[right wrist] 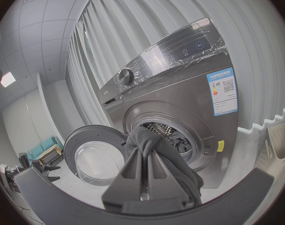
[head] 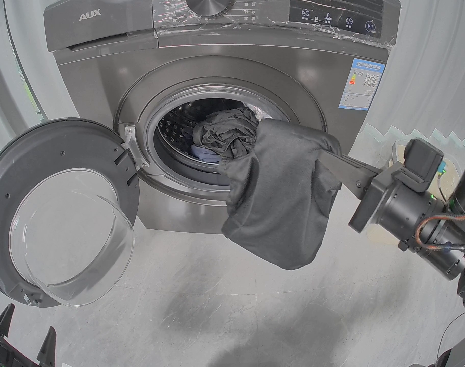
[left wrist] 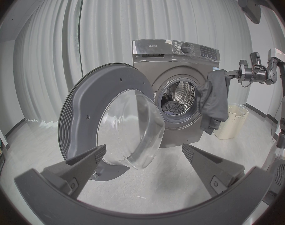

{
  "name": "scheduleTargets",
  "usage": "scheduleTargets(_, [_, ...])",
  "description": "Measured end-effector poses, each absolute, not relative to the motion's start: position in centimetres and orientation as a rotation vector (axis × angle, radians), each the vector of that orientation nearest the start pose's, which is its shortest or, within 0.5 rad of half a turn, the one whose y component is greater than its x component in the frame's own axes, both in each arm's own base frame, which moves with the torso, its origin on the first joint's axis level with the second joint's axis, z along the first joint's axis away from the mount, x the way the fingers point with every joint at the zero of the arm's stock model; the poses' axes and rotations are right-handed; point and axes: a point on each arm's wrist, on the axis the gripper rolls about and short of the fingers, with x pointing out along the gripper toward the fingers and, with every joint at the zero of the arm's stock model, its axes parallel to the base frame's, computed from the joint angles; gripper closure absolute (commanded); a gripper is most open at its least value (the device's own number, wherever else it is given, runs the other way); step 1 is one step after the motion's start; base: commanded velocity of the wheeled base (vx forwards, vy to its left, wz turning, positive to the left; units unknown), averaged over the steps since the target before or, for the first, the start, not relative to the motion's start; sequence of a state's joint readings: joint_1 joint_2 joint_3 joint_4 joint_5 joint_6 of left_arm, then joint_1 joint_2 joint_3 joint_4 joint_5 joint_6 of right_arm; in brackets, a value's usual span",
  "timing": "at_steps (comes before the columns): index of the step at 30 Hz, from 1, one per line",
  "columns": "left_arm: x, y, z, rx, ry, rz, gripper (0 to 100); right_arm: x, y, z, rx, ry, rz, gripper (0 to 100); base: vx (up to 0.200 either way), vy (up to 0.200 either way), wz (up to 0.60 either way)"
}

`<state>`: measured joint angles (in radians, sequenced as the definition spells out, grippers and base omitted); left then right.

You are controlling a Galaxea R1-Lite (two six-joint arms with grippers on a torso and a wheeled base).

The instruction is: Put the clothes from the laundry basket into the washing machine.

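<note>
Head view: locate the right gripper (head: 339, 165) in front of the washing machine (head: 105, 77), just right of the drum (head: 174, 126) opening. Its fingers are clamped on a dark grey garment (head: 278, 194). The garment hangs from the fingers, drapes over the lower right rim of the opening and ends above the floor (head: 217, 307). More dark clothes (head: 225, 133) lie bunched inside the drum. The door (head: 54, 205) stands swung wide to the left. The left gripper (head: 26, 340) sits low at the near left corner, well apart from the garment.

Left wrist view: observe the left gripper (left wrist: 143, 148), fingers spread wide and empty, facing the door (left wrist: 95, 103). Beyond it, the right gripper (left wrist: 230, 74) holds the garment (left wrist: 214, 99) at the right edge of the opening. The cream laundry basket (left wrist: 231, 122) stands on the pale grey floor (left wrist: 148, 185) just right of the machine, near the hanging cloth. A pale pleated curtain (left wrist: 55, 63) runs behind the machine.

Right wrist view: note the right gripper (right wrist: 144, 160), fingers pressed close together with the garment (right wrist: 145, 139) pinched between them, directly before the drum opening. A corner of the laundry basket (right wrist: 280, 138) shows beside the machine (right wrist: 180, 94). The curtain (right wrist: 133, 25) hangs behind it, under a tiled ceiling (right wrist: 39, 22).
</note>
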<state>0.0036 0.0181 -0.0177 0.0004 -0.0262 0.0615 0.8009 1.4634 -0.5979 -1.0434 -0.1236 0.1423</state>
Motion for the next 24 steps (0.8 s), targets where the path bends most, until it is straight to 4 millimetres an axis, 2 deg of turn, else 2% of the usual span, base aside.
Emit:
scheduleTargets(14, [-2.3,-0.1,8.4,0.032,-0.019,-0.032,0,19.2,20.3,21.7,0.228,-0.095,0.693,100,0.0,0.0,0.0])
scheduleTargets(20, [-3.1,-0.3,11.9,0.025,-0.121,-0.103,0,19.8,21.1,22.0,0.241,-0.115,0.683,100,0.0,0.0,0.0])
scheduleTargets(24, [-2.2,-0.6,13.4,0.039,-0.074,-0.197,0,20.0,21.6,22.4,0.254,-0.137,0.685,100,0.0,0.0,0.0])
